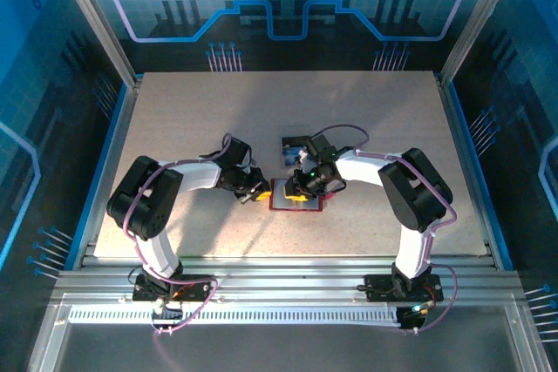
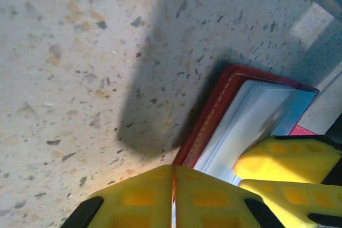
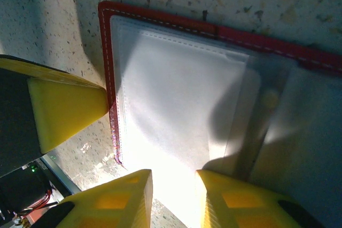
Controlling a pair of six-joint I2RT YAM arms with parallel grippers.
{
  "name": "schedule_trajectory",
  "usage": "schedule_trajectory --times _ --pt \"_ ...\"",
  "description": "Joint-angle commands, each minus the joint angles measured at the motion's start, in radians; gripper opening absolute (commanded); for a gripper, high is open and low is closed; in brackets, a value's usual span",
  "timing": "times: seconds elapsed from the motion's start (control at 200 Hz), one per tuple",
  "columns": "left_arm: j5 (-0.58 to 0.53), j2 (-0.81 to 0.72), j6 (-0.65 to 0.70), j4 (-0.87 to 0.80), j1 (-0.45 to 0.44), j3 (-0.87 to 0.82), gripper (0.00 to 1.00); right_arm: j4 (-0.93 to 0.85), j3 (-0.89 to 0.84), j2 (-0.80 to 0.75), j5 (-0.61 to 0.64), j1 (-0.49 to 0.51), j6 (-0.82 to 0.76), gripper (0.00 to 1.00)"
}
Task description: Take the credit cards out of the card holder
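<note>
The red-bordered card holder (image 1: 301, 204) lies open on the table between the arms, its pale grey pockets (image 3: 176, 105) facing up. My left gripper (image 2: 173, 168) is shut on the holder's red left edge, and a thin red line shows between its yellow fingers (image 1: 259, 195). Over the holder's near pocket, my right gripper (image 3: 173, 180) has its jaws a little apart, with bright pocket surface and speckled tabletop showing in the gap. One blue credit card (image 1: 292, 152) lies flat on the table just behind the holder.
The speckled tabletop (image 1: 174, 128) stretches to the left and back of the holder. Metal frame rails (image 1: 279, 267) run along the near edge by the arm bases. Blue side walls close in the table on both sides.
</note>
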Motion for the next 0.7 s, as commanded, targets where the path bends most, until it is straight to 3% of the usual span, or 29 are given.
schedule_trajectory --times 0.0,0.38,0.695 --pt "0.017 0.022 0.016 -0.035 -0.006 -0.003 0.11 -0.057 0.005 -0.018 0.04 0.012 -0.012 0.3" --pt "0.032 -0.032 -0.002 -0.026 -0.026 0.033 0.11 -0.044 -0.007 -0.018 0.032 0.012 -0.009 0.26" --pt "0.015 0.042 0.024 -0.071 -0.046 0.039 0.11 -0.064 -0.003 -0.023 0.054 0.011 -0.014 0.27"
